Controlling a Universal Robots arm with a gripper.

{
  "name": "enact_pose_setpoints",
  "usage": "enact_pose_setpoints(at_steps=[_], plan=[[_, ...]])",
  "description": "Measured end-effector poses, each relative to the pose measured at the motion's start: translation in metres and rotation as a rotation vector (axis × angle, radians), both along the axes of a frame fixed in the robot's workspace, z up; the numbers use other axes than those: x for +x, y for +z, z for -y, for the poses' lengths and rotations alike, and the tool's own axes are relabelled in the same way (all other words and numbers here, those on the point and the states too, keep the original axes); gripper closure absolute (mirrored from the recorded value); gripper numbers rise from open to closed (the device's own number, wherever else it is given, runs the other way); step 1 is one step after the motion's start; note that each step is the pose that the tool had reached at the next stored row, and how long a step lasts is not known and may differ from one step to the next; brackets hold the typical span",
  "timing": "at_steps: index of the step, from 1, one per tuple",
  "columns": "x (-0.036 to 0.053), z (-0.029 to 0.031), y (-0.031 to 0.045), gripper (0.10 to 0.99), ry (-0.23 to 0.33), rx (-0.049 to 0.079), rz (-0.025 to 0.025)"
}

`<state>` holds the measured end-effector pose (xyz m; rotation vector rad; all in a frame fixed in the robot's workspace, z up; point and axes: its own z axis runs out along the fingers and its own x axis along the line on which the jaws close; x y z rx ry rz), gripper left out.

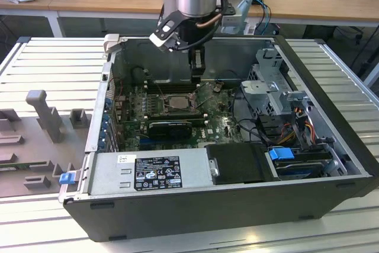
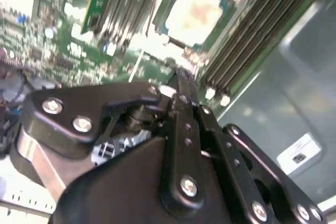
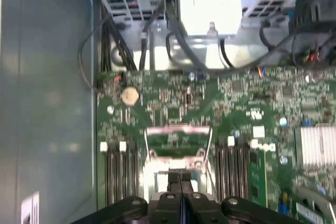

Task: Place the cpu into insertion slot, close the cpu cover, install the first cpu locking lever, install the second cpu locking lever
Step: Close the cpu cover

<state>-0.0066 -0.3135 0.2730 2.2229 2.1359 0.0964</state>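
Inside case (image 1: 207, 217), cpu (image 2: 197, 11) sits in insertion slot (image 1: 159, 105), jaws closed nearby

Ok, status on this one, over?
Gripper shut, low beside insertion slot. Cpu seated in slot. Cpu cover looks raised, not closed. Nothing blocking.

Pale silvery square cpu (image 2: 197, 11) lying flat in silver-rimmed insertion slot (image 1: 161, 103), cpu cover (image 3: 178, 128) tilted up open
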Motion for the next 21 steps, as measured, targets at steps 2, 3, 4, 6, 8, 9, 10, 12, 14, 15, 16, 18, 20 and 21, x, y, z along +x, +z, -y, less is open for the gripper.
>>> enact_pose_setpoints(at_steps=[2,3,4,6,8,9,10,12,14,15,16,18,20,21], plan=[[0.0133,-0.0001,-0.0015,0.98,-0.001,-0.006,-0.009],[0.0179,-0.0001,-0.0023,0.98,-0.001,-0.006,-0.0153],[0.0223,-0.0001,-0.003,0.98,-0.001,-0.006,-0.021],[0.0356,-0.0001,-0.0044,0.98,-0.001,-0.006,-0.0364],[0.0445,-0.0001,-0.0046,0.98,-0.001,-0.006,-0.0392],[0.0491,-0.0002,-0.0047,0.98,-0.001,-0.006,-0.0397],[0.0509,-0.0002,-0.005,0.98,-0.001,-0.006,-0.0399],[0.0586,-0.0002,-0.0057,0.98,-0.001,-0.006,-0.0401],[0.0648,-0.0002,-0.0079,0.98,-0.001,-0.006,-0.0414],[0.067,-0.0002,-0.0098,0.98,-0.001,-0.006,-0.0422],[0.0699,-0.0002,-0.0121,0.98,-0.001,-0.006,-0.0435],[0.0708,-0.0002,-0.0158,0.98,-0.001,-0.006,-0.0438],[0.0705,-0.0001,-0.0216,0.98,0.002,-0.006,-0.0446],[0.07,-0.0001,-0.023,0.98,0.002,-0.006,-0.0498]])
